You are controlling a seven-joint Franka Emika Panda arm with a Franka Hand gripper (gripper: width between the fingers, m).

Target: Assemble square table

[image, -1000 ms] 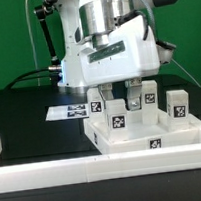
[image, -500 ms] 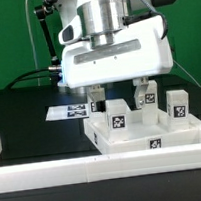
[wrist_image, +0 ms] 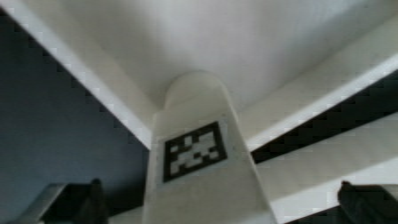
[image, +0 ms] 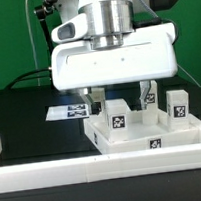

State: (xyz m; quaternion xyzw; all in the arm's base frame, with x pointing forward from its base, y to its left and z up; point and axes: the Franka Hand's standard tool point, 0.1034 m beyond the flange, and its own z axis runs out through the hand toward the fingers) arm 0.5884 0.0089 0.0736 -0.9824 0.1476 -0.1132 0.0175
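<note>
- Hanging over the table parts in the exterior view, the gripper (image: 119, 96) is seen with its two dark fingers (image: 95, 96) spread wide; nothing is pinched between them, and one white leg (image: 118, 117) stands upright below the gap. Whether a fingertip touches it cannot be told.
- The square tabletop (image: 151, 136) is shown as a white plastic slab with a raised rim, lying flat on the black table (image: 19, 112) just behind the long white rail (image: 56, 173) that runs along the front edge. A black-and-white tag is carried on its front rim.
- Three further white block legs are seen standing on the slab: one (image: 149, 100) partly hidden behind the finger on the exterior view's right, one (image: 177, 107) nearer that side, and one (image: 95, 106) behind the other finger. Each bears a printed tag.
- A flat strip of printed tags (image: 68, 112) is laid on the black surface towards the exterior view's left, apart from the slab.
- A green backdrop (image: 7, 43) is seen behind the bench, with dark cables hanging in front of it.
- In the wrist view, the leg (wrist_image: 205, 150) is shown close up as a smooth, matt white block with a rounded end and a square tag on its face. The two dark fingertips (wrist_image: 71, 198) are seen well apart on either side of it, clear of its sides. Behind it, the slab's white surface (wrist_image: 267, 50) and the dark table (wrist_image: 45, 110) are blurred.
</note>
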